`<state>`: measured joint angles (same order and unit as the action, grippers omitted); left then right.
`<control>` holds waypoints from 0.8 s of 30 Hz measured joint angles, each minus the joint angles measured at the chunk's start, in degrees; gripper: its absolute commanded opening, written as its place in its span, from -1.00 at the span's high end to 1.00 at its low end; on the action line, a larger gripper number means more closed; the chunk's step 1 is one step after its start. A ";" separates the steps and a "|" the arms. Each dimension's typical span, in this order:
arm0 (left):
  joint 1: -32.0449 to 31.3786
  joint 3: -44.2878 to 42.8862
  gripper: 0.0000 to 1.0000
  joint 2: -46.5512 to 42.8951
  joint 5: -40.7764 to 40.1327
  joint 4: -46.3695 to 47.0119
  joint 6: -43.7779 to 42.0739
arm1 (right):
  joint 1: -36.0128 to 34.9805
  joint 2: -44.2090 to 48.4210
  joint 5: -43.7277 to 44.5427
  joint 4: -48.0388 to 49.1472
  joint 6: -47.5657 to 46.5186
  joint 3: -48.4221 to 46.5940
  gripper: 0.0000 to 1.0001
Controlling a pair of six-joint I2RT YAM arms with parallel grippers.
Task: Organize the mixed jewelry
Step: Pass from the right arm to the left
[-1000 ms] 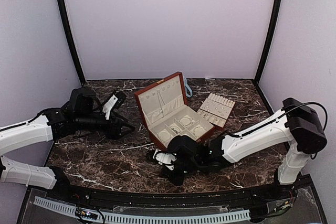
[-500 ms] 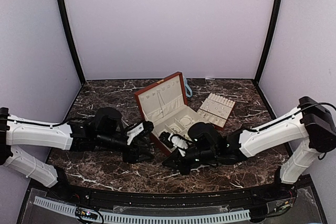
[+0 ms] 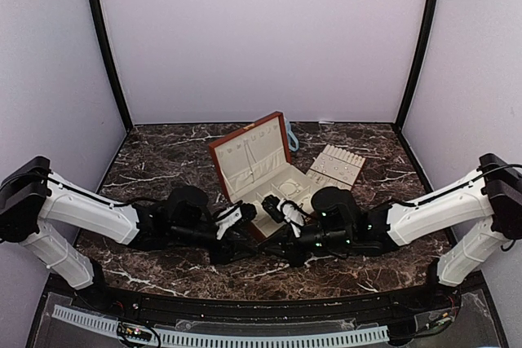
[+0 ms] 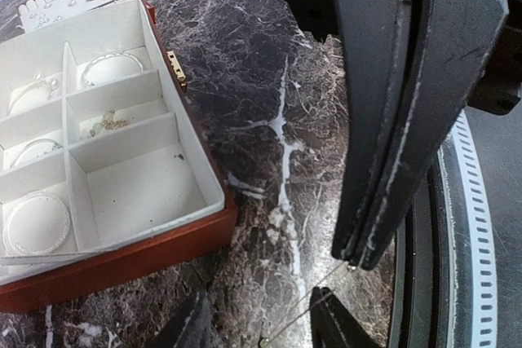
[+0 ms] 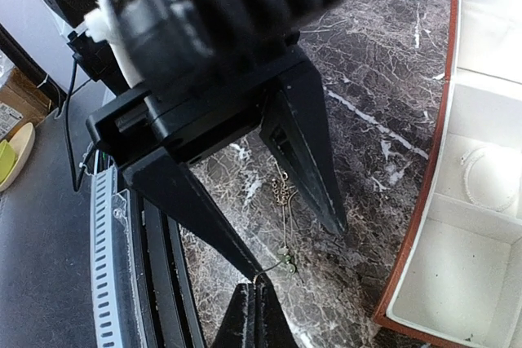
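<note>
Seen from above, the left arm reaches in low from 9 o'clock and the right arm from 3 o'clock, both stretched nearly flat over the marble table (image 3: 147,160). Their wrists meet at 6 o'clock of the open reddish-brown box (image 4: 139,257), just off its front corner.

The right gripper (image 5: 254,303) is clenched, its two fingers pressed flat together, and it pinches one end of a thin silvery chain (image 5: 284,195) at the very tips. The left gripper (image 4: 263,325) faces it with its fingers spread apart, released and grasping nothing. The chain runs between those fingers, and whether it brushes either one cannot be told.

The chain is hair-fine, with a small clasp near the pinched end and a little bunched stretch farther along. The rest of the jewelry (image 4: 106,68) sits in the box's cream compartments: pale hoops in several cells and a tiny tangle in another. More glinting specks lie on the cream slotted tray (image 3: 336,167), at 2 o'clock of the box.
</note>
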<state>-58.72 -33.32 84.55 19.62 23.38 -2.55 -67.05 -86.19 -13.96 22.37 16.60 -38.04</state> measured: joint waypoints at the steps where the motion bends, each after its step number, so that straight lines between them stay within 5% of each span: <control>1: -0.15 0.00 0.23 0.70 -0.37 0.83 0.28 | 0.00 0.09 0.00 0.09 0.09 0.15 1.00; 16: -1.70 4.09 0.55 4.42 -6.75 6.58 2.97 | 0.57 2.73 0.79 1.68 1.18 1.44 1.00; 24: -2.05 6.54 0.89 3.63 -9.66 6.54 5.31 | 1.14 3.63 1.16 2.10 1.68 2.56 1.00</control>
<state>-60.77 -26.79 88.18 9.96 29.91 2.76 -65.91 -82.56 -12.80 24.47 18.28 -35.48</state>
